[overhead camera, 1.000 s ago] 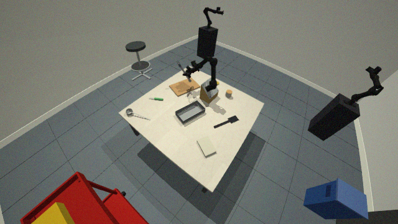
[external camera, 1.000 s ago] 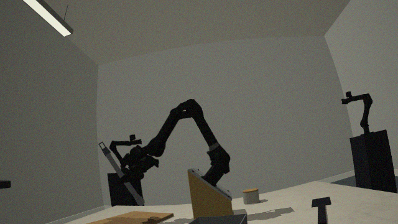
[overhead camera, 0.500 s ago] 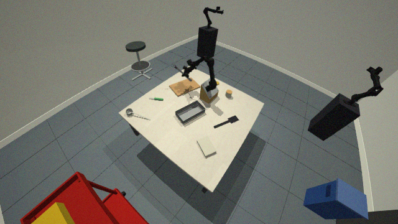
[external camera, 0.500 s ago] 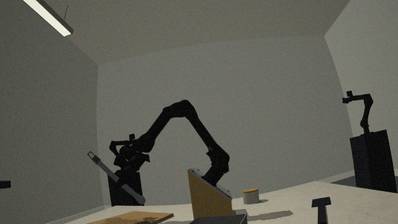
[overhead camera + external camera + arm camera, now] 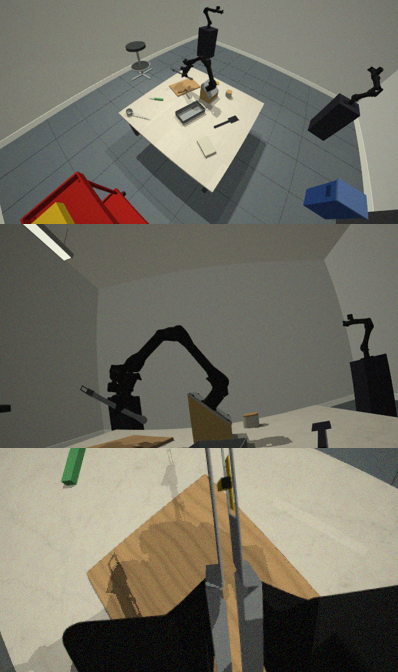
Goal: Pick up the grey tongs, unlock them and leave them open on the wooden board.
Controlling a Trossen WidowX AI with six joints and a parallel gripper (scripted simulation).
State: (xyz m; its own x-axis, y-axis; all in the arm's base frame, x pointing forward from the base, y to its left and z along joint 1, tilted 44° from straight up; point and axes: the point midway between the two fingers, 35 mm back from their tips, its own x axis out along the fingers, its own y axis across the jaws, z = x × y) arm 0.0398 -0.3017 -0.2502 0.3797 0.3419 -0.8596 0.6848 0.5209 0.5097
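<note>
My gripper is shut on the grey tongs about mid-length. The tongs hang in the air on a slant: the end with the rectangular loop is higher, at the left in the exterior view, and the rounded end is lower, at the right. In the wrist view their two arms are close together, with the yellow and black lock piece further up. Whether it is locked cannot be told. The wooden board lies below, with shadows on it. The roasting tin holds no tongs.
The arm stands on a wooden wedge beside the board. A green-handled tool, a strainer, a black spatula, a lidded jar and a pale block lie around the table.
</note>
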